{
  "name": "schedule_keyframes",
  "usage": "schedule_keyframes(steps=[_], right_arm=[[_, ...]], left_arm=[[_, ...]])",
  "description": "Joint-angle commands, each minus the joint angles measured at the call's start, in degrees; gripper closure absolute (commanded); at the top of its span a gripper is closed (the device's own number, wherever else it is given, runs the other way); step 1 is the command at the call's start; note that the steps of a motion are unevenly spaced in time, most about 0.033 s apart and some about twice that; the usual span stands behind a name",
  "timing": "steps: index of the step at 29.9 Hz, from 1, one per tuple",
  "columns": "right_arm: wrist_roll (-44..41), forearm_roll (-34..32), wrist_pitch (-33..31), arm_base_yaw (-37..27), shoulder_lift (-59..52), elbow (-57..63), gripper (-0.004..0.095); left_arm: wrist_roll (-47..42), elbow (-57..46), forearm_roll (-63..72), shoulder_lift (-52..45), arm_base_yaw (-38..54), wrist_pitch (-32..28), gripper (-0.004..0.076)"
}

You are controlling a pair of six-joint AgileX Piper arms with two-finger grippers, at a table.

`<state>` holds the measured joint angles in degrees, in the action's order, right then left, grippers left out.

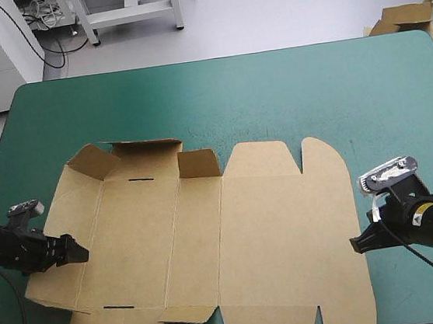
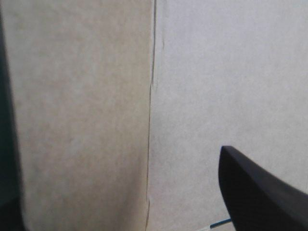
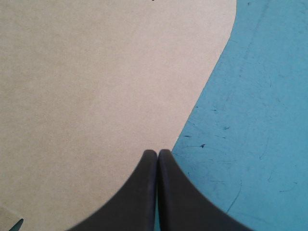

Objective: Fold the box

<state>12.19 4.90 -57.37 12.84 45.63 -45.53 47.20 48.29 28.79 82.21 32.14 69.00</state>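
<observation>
box point(image 1: 233, 238) lies almost flat on near half of teal-green cover point(image 1: 232, 90) | only far-left flaps point(image 1: 146, 148) raised, walls not yet up, judged early | left gripper point(image 1: 77, 254) spread apart over box's left panel | right gripper point(image 1: 357, 244) clenched, empty, at box's right edge

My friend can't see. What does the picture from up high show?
A flat brown box lies on the teal-green table, some far flaps raised. The left gripper is at its left edge, the right gripper at its right edge.
</observation>
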Motion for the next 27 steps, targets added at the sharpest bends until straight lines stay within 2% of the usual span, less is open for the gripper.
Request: schedule_keyframes(steps=[1, 4, 9, 12, 22, 27], right_arm=[[0.4, 0.0, 3.0, -0.5, -0.3, -0.8, 0.0929], [0.4, 0.0, 3.0, -0.5, -0.2, -0.3, 0.0929], [0.4, 0.0, 2.8, -0.5, -0.2, 0.4, 0.0929], [0.4, 0.0, 2.7, -0.5, -0.2, 0.4, 0.0929], [0.4, 0.0, 2.7, -0.5, -0.2, 0.4, 0.093], [0.4, 0.0, 2.4, -0.5, -0.2, 0.4, 0.0929]], left_arm=[[-0.1, 0.9, 2.4, -1.7, -0.5, 4.4, 0.0262], [-0.1, 0.9, 2.4, -1.7, -0.5, 4.4, 0.0366], [0.3, 0.9, 2.3, -1.7, -0.5, 4.4, 0.0623], [0.2, 0.9, 1.8, -1.7, -0.5, 4.4, 0.073], [0.2, 1.2, 1.2, -1.7, -0.5, 4.4, 0.0731], [-2.8, 7.5, -2.4, -1.7, -2.9, 4.4, 0.0731]])
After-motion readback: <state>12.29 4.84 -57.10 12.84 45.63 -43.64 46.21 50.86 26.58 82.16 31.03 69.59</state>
